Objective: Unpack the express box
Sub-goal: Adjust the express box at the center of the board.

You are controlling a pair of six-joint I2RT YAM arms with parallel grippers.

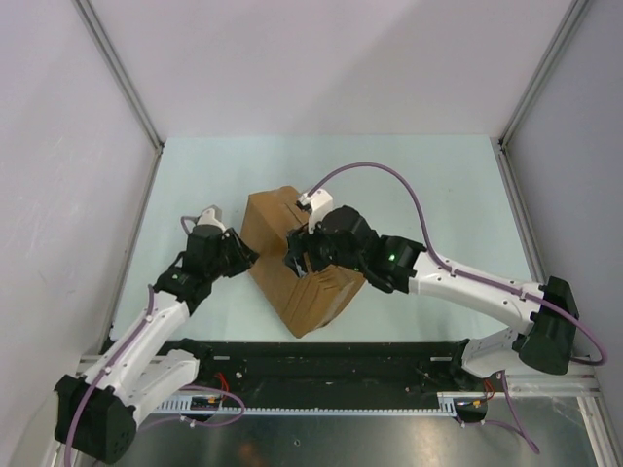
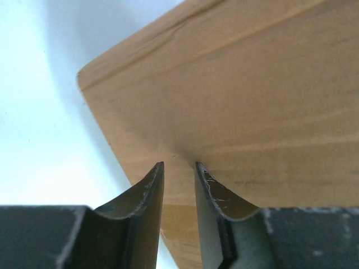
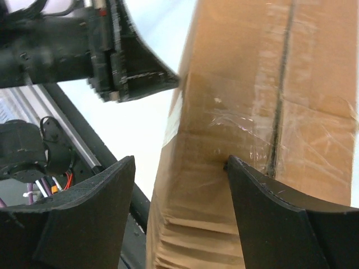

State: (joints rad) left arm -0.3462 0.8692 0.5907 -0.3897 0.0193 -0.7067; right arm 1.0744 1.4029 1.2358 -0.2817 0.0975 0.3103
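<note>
The express box (image 1: pixel 321 297), a brown cardboard carton with taped seams, lies skewed in the middle of the table. My left gripper (image 1: pixel 249 255) is at its left side. In the left wrist view its jaws (image 2: pixel 178 165) stand only a narrow gap apart, with their tips against the cardboard (image 2: pixel 252 84) near a corner and nothing clearly pinched. My right gripper (image 1: pixel 295 255) is over the box's top. Its jaws (image 3: pixel 180 159) stand wide open astride a taped edge of the box (image 3: pixel 235 84); the right fingertip (image 3: pixel 238 168) touches the tape and the other hangs beside the box's wall.
The pale green table (image 1: pixel 409 185) is closed in by grey walls at the back and both sides. A black rail (image 1: pixel 331 355) runs along the near edge in front of the box. The left gripper (image 3: pixel 134 78) also shows in the right wrist view, close to the box.
</note>
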